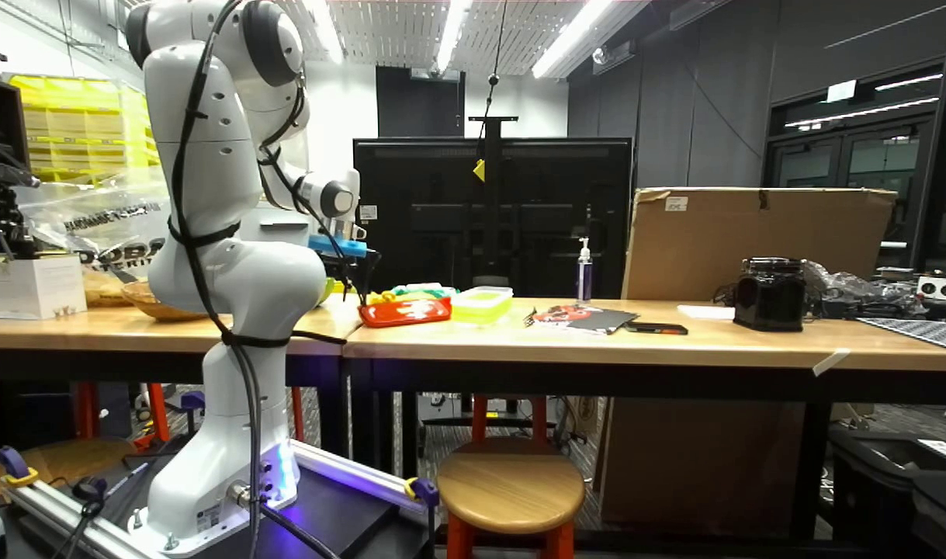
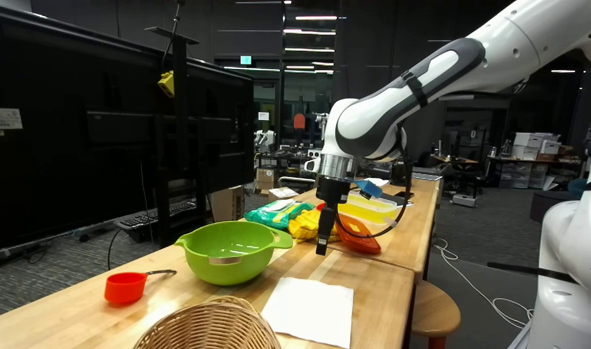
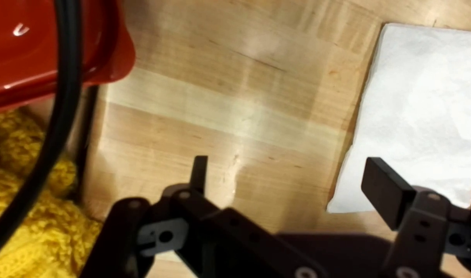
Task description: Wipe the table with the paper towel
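The pincer (image 3: 290,173) hangs, jaws apart, above the table (image 2: 380,286) near the white paper towel (image 2: 309,311)

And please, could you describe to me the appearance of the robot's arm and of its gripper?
The arm is white and rounded, with dark grey panels and a silver ring near its end. Black cables run along it, black straps wrap it, and a blue piece sits near the ring. The gripper is black, with two flat, blocky fingers and grey plates with round holes.
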